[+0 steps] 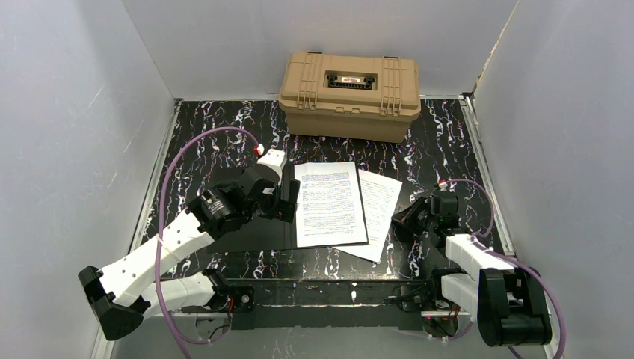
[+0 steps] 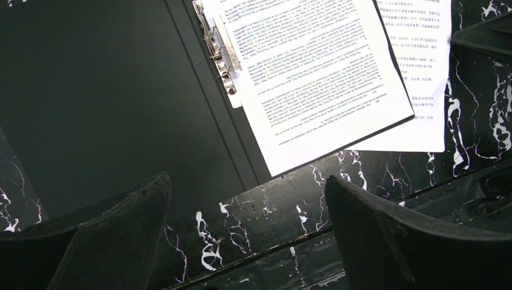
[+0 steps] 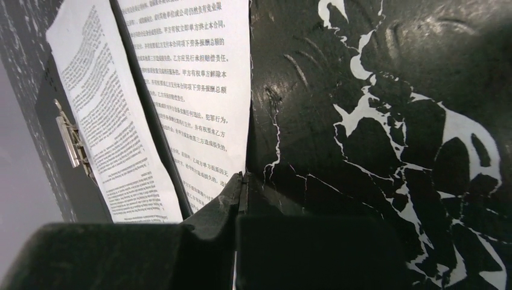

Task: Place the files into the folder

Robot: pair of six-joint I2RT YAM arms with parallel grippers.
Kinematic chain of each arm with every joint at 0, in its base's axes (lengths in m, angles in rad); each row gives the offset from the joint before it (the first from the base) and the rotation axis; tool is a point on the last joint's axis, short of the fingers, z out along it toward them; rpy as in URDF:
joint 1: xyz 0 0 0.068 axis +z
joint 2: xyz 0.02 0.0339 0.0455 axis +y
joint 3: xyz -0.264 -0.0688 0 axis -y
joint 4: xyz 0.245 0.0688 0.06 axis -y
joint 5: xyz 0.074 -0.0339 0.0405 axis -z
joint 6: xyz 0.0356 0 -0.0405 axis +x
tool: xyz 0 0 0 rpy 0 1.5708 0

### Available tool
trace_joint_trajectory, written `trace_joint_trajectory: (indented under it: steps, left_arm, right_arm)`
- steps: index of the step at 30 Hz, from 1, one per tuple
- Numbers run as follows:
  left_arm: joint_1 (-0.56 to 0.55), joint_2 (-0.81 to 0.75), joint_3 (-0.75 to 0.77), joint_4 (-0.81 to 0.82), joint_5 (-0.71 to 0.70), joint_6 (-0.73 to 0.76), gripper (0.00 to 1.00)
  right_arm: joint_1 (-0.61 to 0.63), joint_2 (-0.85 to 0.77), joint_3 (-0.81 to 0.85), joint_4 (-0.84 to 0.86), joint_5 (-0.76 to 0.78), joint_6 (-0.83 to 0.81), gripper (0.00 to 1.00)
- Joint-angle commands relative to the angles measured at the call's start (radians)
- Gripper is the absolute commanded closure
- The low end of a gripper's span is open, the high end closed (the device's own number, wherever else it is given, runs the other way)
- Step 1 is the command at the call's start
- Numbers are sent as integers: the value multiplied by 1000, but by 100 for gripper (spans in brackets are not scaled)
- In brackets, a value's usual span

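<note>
The left gripper (image 2: 246,184) hangs wide open over the folder (image 2: 121,90). One sheet (image 1: 329,202) lies inside it. The right gripper (image 3: 241,181) is closed tight at the other sheet (image 1: 381,209), by its edge.

Robot lab cell, this: plain white walls (image 1: 75,112) boxing in a black marbled worktop (image 1: 224,134), two robot arms (image 1: 176,241) bolted at its near edge, purple cables (image 1: 166,183) looping, tan hard case (image 1: 349,93) at the far edge.
</note>
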Motion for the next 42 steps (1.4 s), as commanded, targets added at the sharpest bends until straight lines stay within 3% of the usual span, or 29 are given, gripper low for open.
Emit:
trace_joint_trajectory:
  steps: [1, 10, 13, 15, 23, 35, 42]
  left_arm:
    - [-3, -22, -7, -25, -19, -7, 2]
    - [-4, -29, -4, -26, -9, -10, 2]
    - [-3, -33, -6, -25, -9, -10, 2]
    - [-3, -32, -6, -26, -9, -11, 2]
    - [-3, -9, -9, -10, 43, -21, 2]
    - [-4, 14, -18, 20, 74, -20, 2]
    - [-4, 9, -24, 22, 82, -22, 2]
  right_arm:
    - [-27, -92, -3, -23, -6, -4, 99]
    - [-61, -154, 51, -130, 26, -65, 99]
    - [-61, -130, 62, -134, 19, -83, 66]
    - [-62, -116, 65, -125, -2, -84, 52]
    - [-62, -119, 56, -152, -114, -74, 33]
    - [-61, -154, 59, -465, -265, -137, 26]
    - [-59, -141, -5, -523, -375, -157, 25]
